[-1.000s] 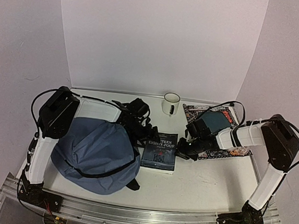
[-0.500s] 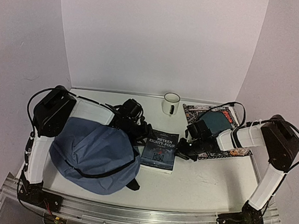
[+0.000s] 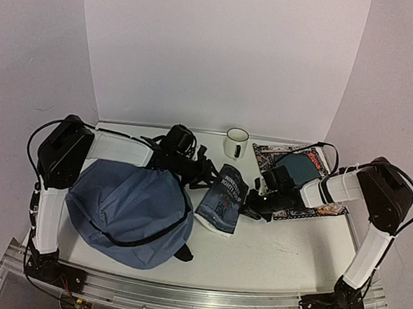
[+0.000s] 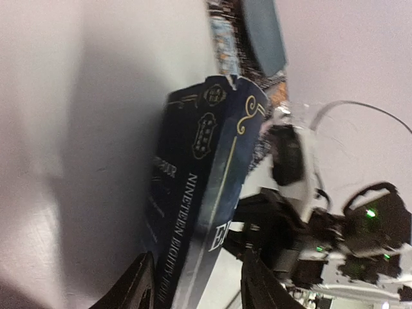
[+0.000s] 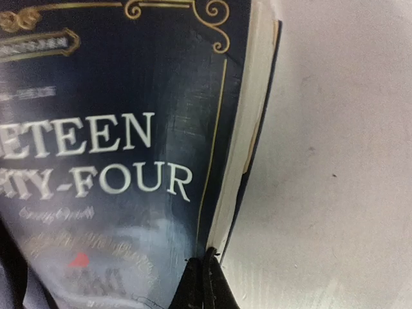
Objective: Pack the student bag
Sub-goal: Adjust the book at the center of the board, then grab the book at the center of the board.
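The slate-blue student bag [image 3: 125,212] lies at the left front of the table, black straps around it. A dark "Nineteen Eighty-Four" book [image 3: 221,199] stands tilted beside the bag's right side, its left edge raised. My right gripper [image 3: 251,202] is shut, its tips [image 5: 205,277] pressed against the book's page edge [image 5: 241,148]. My left gripper [image 3: 203,171] is open. In the left wrist view its fingers [image 4: 138,286] stand either side of the book's spine [image 4: 187,219]. The bag's opening is hidden.
A white mug [image 3: 236,142] stands at the back centre. A printed magazine [image 3: 289,198] with a teal flat item [image 3: 299,167] on it lies at the back right under my right arm. White walls close the table on three sides.
The book has gone from lying flat to tilted, its left edge lifted by my left gripper. My left gripper has moved back, still at the book's spine side.
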Robot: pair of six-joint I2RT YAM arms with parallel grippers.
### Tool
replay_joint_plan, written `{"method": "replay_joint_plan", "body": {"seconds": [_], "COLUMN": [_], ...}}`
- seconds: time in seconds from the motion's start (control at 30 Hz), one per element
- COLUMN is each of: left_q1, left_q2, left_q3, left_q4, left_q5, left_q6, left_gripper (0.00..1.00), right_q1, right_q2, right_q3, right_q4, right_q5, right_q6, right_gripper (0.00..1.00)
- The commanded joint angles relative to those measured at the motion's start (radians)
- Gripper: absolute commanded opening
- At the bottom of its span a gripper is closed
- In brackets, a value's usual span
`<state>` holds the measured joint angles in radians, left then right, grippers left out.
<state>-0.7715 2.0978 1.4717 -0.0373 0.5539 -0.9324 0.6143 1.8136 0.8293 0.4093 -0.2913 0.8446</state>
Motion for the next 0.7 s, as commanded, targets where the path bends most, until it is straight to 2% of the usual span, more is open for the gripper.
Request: {"method": "replay_joint_plan", "body": {"seconds": [0.0,0.33,0.47,0.57,0.67], "left_q1": [-0.141,-0.133,-0.128,-0.122,-0.12], "left_q2": [-0.043,-0.05,-0.084,-0.108,-0.134], "left_q3": [0.04,-0.051,-0.045,-0.052,-0.06], "left_q4": [0.205,0.135,-0.004,-0.06,-0.097], "left_q5": [0.32,0.181,0.043,-0.037,-0.118], "left_q6": [0.01,0.058,0.121,0.114,0.104], "left_gripper": [0.44,0.47,0.55,0.59,0.68], "right_q1": [0.055,0.053,0.053,0.055,0.061], "right_q2": [0.121,0.103,0.073,0.053,0.029], "right_q3": [0.013,0.018,0.022,0.037,0.057], "right_q4": [0.071,0.065,0.051,0.038,0.03], "right_q5": [-0.189,-0.188,-0.184,-0.198,-0.211], "right_q6": [-0.074,-0.087,-0.099,-0.115,-0.132], "right_gripper": [0.0,0.0,0.02,0.04,0.05]}}
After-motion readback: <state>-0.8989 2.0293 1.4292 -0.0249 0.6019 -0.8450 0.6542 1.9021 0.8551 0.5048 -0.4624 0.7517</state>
